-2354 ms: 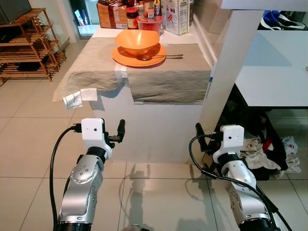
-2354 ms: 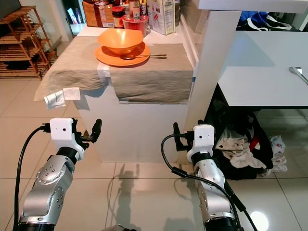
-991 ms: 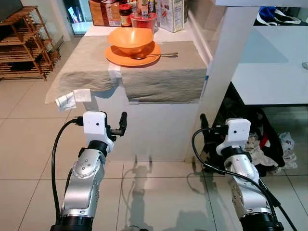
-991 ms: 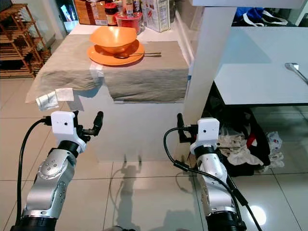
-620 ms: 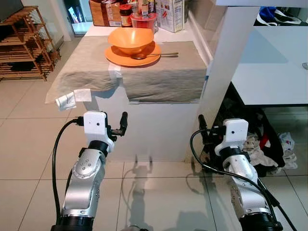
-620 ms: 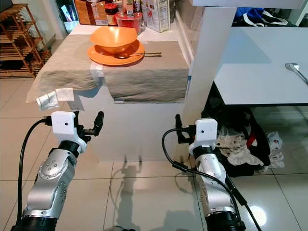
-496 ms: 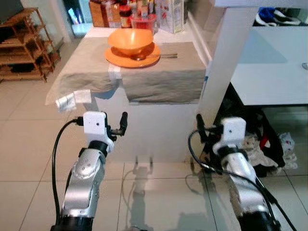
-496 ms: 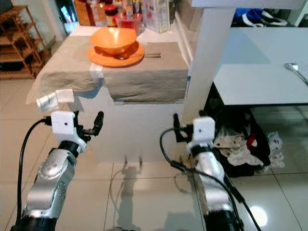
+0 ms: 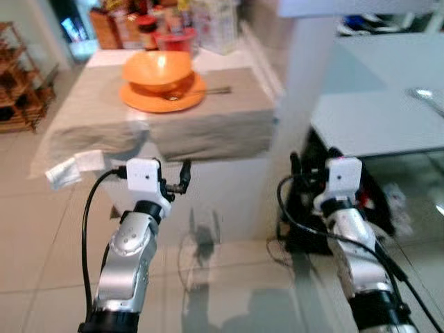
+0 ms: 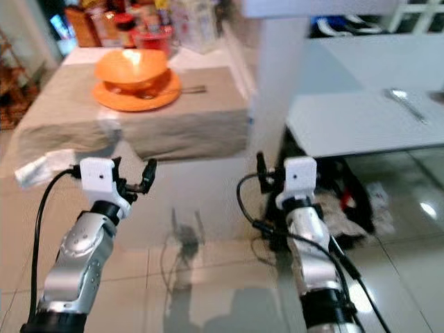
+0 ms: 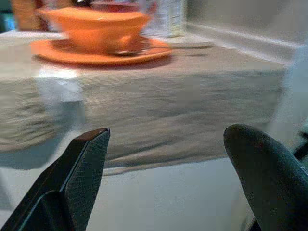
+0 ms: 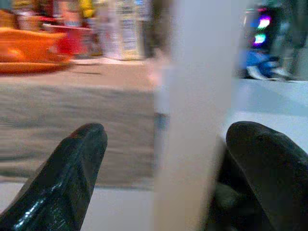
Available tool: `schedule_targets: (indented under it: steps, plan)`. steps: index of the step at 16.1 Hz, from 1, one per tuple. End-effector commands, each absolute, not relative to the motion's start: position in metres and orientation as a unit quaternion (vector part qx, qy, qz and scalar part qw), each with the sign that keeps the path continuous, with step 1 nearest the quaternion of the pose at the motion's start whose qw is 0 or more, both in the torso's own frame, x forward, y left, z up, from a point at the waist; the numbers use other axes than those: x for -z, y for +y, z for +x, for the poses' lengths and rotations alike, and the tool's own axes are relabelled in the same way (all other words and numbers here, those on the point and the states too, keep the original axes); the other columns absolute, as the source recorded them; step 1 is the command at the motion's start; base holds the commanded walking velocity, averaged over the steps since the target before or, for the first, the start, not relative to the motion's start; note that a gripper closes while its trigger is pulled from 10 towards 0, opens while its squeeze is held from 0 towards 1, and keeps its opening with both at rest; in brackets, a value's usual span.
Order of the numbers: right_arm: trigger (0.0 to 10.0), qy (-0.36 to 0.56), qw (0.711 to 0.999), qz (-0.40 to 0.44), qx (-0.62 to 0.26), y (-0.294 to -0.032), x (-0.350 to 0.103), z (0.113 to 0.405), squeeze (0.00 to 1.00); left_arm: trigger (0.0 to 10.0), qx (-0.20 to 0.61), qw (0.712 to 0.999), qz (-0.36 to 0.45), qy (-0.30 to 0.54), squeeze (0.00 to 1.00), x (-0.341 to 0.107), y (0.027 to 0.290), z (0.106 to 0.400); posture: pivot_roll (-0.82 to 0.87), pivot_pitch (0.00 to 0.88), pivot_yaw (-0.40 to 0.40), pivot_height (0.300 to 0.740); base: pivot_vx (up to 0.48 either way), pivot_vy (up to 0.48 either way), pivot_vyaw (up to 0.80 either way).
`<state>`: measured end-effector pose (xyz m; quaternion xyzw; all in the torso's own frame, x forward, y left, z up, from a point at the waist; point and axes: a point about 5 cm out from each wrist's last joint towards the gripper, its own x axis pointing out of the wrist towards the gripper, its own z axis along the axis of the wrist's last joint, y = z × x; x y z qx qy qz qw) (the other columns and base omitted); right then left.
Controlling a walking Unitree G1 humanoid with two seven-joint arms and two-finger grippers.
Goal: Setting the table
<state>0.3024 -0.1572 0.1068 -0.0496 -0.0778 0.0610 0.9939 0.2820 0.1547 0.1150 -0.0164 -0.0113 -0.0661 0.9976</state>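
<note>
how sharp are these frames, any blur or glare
Both eye views are smeared by motion blur: the orange bowl and the jars behind it are soft, and the floor tiles show pale glare. Left wrist view: bowl soft, the near fingers fairly clear. Right wrist view: blurred throughout, the white pillar smeared.

A glossy orange bowl (image 9: pixel 157 67) is sitting on a matching orange plate (image 9: pixel 164 96) over a plain beige-grey linen cloth (image 9: pixel 208 118), while a red-lidded jar (image 9: pixel 145 30) is showing beside a pale white pillar (image 9: pixel 305 90).
</note>
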Motion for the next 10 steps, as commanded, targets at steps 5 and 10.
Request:
schedule_targets:
  steps: [5, 10]
  plan:
    - [10.0, -0.074, 0.993, -0.052, -0.078, -0.1462, -0.1026, 0.3028, 0.0, 10.0, 0.05, 0.998, -0.021, -0.02, 0.0, -0.1205, 0.1607, 0.2829, -0.08, 0.0, 0.055, 0.731, 0.364, 0.31, 0.0]
    - [10.0, -0.075, 0.992, -0.052, -0.083, -0.1449, -0.1033, 0.3044, 0.0, 10.0, 0.058, 0.998, -0.014, -0.029, 0.0, -0.1254, 0.1575, 0.285, -0.08, 0.0, 0.055, 0.731, 0.349, 0.28, 0.0]
